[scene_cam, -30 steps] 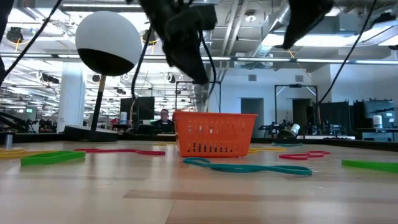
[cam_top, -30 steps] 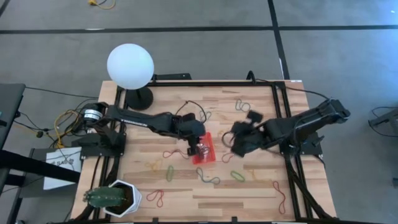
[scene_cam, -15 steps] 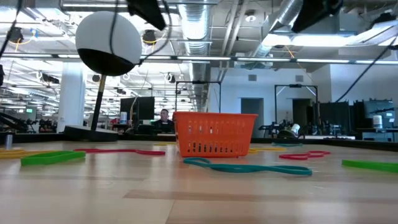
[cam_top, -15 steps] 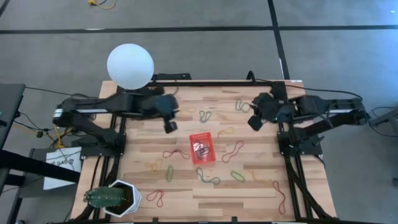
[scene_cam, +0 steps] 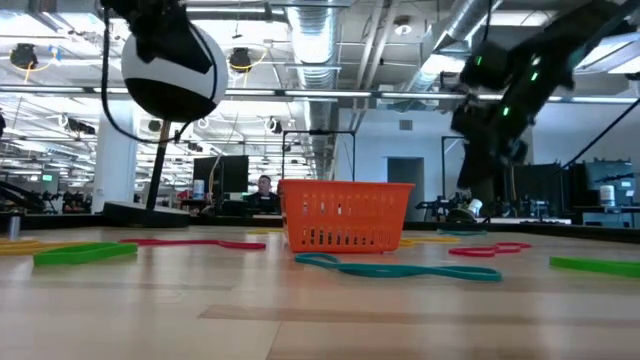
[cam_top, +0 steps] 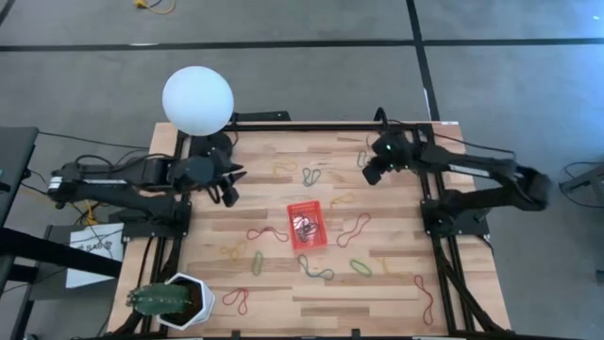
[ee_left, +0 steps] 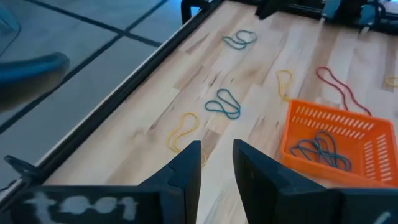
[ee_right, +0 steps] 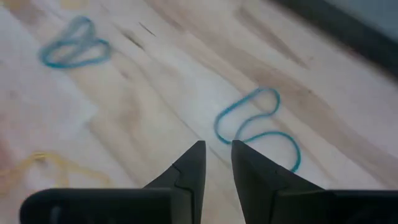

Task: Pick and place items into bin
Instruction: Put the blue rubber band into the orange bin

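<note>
Dark fingers of the right gripper [ee_right: 216,163] sit close together with only a thin gap, and they hold nothing. They hang over a blue band [ee_right: 258,127] near the far right part of the table [cam_top: 377,293], so I think this band is the next one to grab. The fingers may need to open wider first, because the loop is flat and floppy and could slip away. The left gripper [ee_left: 216,163] is also nearly closed and empty. It waits by the far left edge, near the foot of the white ball lamp [cam_top: 197,100], out of the way. The red bin [cam_top: 308,225] sits in the middle of the table, where both arms can reach it. Some dark bands lie inside the bin already. Many more bands lie around it on the wood, like a green band [cam_top: 360,267] and a red band [cam_top: 267,233]. Most of the job looks not done yet. A plant pot [cam_top: 173,300] stands at the near left corner.
</note>
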`<state>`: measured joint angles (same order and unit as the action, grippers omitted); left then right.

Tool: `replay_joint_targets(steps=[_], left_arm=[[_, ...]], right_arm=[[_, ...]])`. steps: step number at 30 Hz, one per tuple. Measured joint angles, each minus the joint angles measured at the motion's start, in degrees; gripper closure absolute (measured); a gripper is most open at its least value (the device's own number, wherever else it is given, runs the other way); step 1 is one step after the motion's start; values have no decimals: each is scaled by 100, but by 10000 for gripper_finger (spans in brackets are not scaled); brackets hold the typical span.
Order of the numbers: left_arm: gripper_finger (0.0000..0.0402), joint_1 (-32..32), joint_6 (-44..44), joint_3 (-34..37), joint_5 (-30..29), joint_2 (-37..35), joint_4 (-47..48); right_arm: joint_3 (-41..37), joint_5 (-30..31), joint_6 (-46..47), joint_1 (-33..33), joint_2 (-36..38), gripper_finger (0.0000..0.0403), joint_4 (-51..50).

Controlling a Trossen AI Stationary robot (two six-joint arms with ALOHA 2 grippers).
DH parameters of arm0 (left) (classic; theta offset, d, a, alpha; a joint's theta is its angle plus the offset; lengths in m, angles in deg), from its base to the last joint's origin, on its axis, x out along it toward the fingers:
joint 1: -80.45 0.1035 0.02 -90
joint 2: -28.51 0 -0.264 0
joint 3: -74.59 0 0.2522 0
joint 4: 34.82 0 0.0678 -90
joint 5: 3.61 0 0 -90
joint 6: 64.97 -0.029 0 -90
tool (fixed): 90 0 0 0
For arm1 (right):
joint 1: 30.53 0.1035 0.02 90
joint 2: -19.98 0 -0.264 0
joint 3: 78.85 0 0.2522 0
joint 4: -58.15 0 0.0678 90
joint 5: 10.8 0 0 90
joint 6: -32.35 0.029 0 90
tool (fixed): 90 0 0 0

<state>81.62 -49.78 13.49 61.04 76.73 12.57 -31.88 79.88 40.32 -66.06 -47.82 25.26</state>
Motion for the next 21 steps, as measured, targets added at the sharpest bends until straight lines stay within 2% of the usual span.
replay_joint_targets(steps=[4,10,21], left_arm=[[319,0,33,291,-3,-310,-120],[319,0,124,460,-51,-448,-85],[319,0,124,460,-63,-398,-109]], right_arm=[[0,-308,-394,-397,-799,332,556],[0,-679,-993,-256,-1631,332,999],[158,-374,-1407,-210,-1806,332,1229]])
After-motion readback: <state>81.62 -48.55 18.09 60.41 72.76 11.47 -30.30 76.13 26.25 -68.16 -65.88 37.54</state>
